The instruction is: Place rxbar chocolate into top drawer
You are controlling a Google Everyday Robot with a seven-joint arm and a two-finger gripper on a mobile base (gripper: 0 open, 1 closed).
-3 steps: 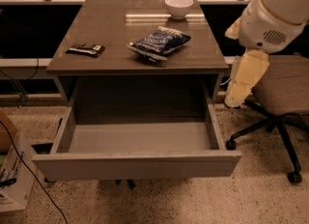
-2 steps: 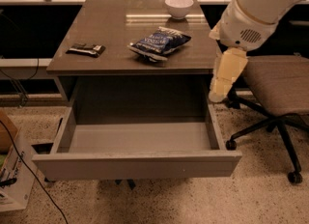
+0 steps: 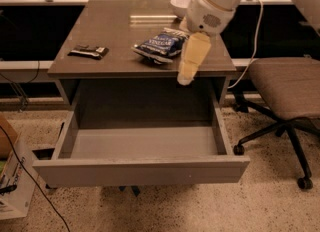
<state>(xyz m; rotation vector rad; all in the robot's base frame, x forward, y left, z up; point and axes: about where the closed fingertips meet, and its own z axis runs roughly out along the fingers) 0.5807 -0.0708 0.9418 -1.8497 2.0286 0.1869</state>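
Hanging past the table's front edge, right of centre, the gripper points down above the pulled-out drawer. It is spread open. One rxbar lies near the table's left edge, well apart from it. One chip bag and one bowl sit behind the gripper. One chair stands near the drawer's right side.
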